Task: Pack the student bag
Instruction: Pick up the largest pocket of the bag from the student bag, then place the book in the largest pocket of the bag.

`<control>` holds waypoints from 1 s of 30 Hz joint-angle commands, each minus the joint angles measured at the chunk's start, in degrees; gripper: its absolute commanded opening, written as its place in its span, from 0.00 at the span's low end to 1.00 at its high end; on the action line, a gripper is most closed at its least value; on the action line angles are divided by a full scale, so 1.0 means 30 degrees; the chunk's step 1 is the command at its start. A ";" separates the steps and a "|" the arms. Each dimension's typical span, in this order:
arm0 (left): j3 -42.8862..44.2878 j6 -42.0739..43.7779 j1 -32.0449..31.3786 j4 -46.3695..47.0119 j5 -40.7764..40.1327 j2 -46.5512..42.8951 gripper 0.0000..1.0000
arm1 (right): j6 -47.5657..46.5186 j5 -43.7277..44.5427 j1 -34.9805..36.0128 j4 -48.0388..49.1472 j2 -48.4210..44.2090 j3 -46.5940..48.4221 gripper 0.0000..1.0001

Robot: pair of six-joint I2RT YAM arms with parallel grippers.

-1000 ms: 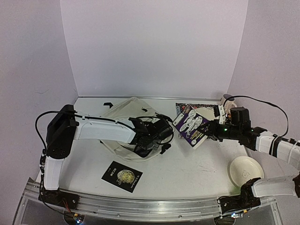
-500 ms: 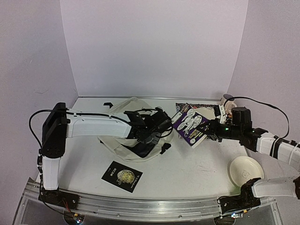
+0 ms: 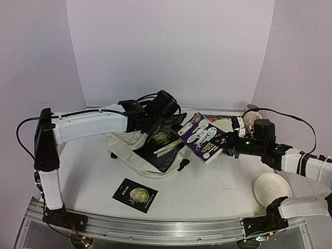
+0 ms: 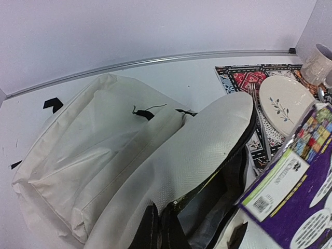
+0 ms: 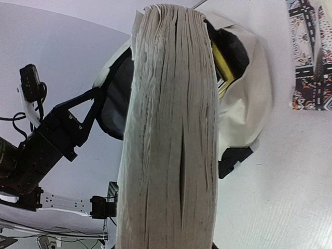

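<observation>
The cream student bag lies left of centre with its mouth held open. My left gripper is raised over it, shut on the edge of the bag's front flap; the black fingers pinch the fabric. Inside the opening lies a dark book with yellow edges. My right gripper is shut on a thick purple book, held tilted just right of the open mouth. In the right wrist view the book's page edge fills the middle and hides the fingers, with the bag behind it.
A black booklet lies near the front edge. A white plate sits front right. At the back right a patterned placemat carries a plate, beside a mug.
My left gripper has shut on the bag's flap and lifted it up and back, opening the bag. My right gripper has carried the purple book a little left, toward the opening.
</observation>
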 commanded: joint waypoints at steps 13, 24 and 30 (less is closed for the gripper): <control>0.0493 0.0149 -0.0040 0.2034 0.2571 -0.2809 0.00 | 0.3433 -0.0129 0.2596 0.7753 0.7213 0.3673 0.00; -0.0682 0.0275 -0.0050 0.3571 0.4517 -0.3889 0.00 | 0.5263 -0.0395 0.2803 0.8714 1.1968 0.6817 0.00; -0.1009 0.0145 -0.0069 0.4277 0.6015 -0.4356 0.00 | 0.5828 0.0357 0.3089 0.8718 1.4449 0.8881 0.00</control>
